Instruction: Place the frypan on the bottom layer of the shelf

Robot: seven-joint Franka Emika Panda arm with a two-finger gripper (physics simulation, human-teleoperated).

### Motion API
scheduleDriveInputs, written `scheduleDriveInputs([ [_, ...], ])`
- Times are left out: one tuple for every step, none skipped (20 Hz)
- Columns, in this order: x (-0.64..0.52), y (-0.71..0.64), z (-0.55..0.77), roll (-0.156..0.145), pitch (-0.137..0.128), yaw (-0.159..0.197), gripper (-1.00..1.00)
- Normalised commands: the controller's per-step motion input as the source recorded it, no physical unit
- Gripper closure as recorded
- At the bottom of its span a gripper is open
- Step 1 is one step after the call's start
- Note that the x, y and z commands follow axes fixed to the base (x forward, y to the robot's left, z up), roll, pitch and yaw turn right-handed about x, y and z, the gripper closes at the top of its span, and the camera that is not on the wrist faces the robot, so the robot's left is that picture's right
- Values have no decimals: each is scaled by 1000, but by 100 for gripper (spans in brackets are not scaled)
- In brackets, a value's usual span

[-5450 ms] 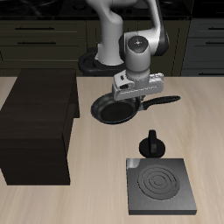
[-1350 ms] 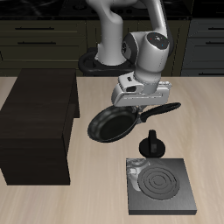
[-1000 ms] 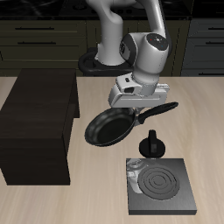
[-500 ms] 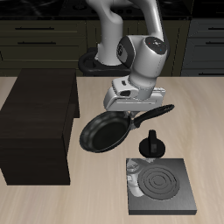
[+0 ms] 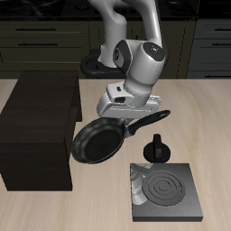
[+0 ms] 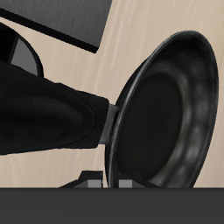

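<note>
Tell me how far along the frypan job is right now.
Done: the gripper has the round black frypan by its rim, beside the handle, jaws shut on it, lifted and tilted. In hand: it hangs beside the large dark wooden shelf. Left: getting the frypan into the bottom layer and letting go.

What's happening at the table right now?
The Franka arm's pincer is shut on the rim of the frypan, holding it tilted above the table, beside the shelf. The pan is not yet in the shelf's bottom layer. A small black knobbed disc and the grey burner plate sit nearer the front edge.
</note>
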Motion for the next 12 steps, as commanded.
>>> scheduleDriveInputs([
  [24,-196,41,-18,-12,1,100],
  [95,-308,25,-32,-17,-4,100],
  [91,-304,29,-39,-14,26,100],
  [106,-312,-44,-59,13,-20,100],
  [21,-467,-24,-25,11,21,100],
  [75,-370,0,-57,-15,9,100],
  [91,-260,-15,-34,12,-4,100],
  [65,-338,-32,-44,3,15,100],
  [-16,-432,8,-39,-13,6,100],
  [78,-358,-61,-58,13,-21,100],
  [49,-361,-91,-24,17,28,100],
  [0,0,0,0,0,0,100],
])
